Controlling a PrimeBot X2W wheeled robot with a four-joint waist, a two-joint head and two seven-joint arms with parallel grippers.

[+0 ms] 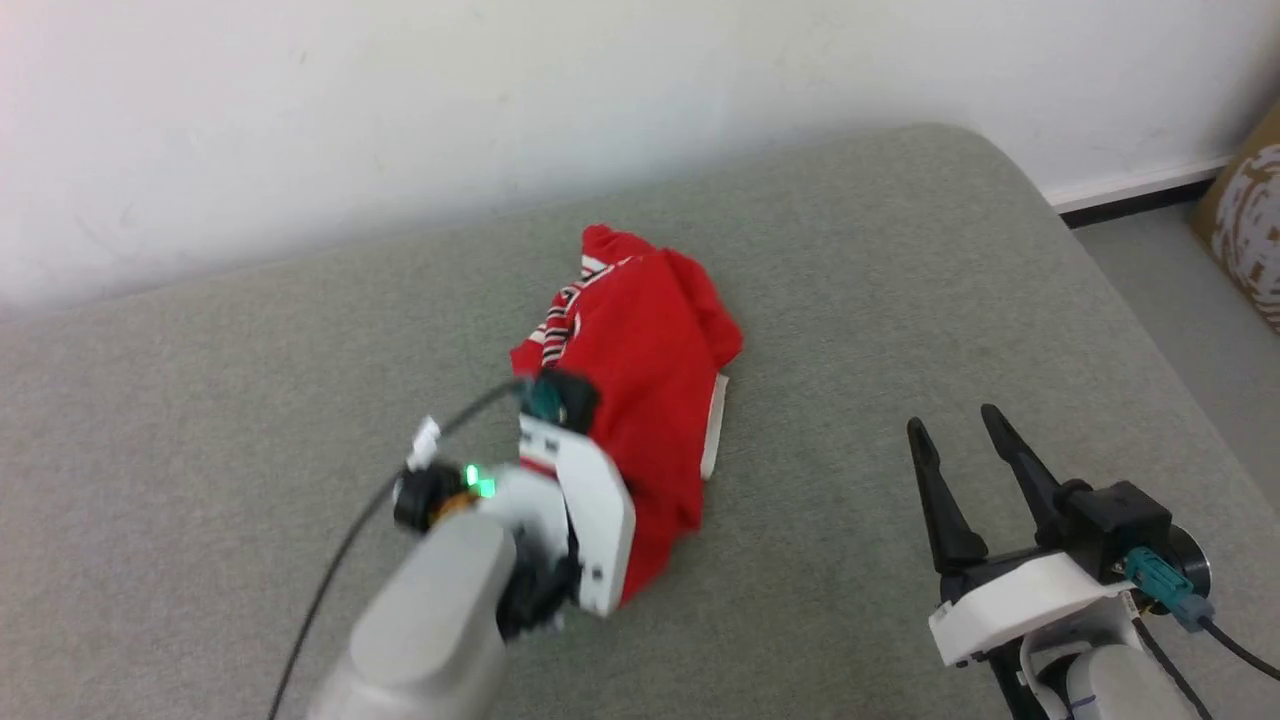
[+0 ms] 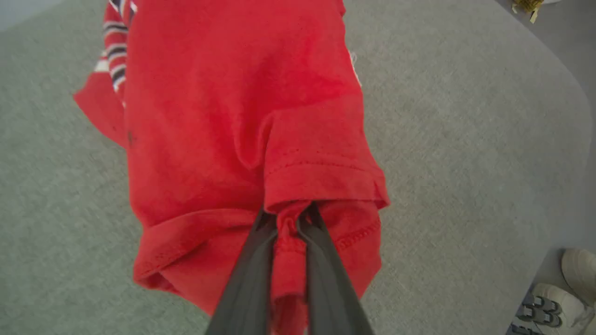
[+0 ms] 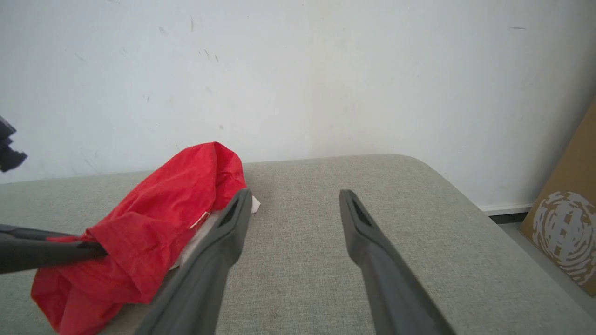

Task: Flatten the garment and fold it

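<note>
Grey fabric cushion (image 1: 300,400) before white wall (image 1: 400,100); cardboard box (image 1: 1245,230) at right; pale shoes (image 2: 551,304) beside cushion.

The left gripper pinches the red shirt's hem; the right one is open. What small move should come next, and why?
Probably move the right gripper toward the garment and pinch a second spot on its hem. The left gripper is shut on one hem fold, the garment lies bunched on the grey cushion, and the right fingers are open, clear of it. Two holds should spread it.
</note>
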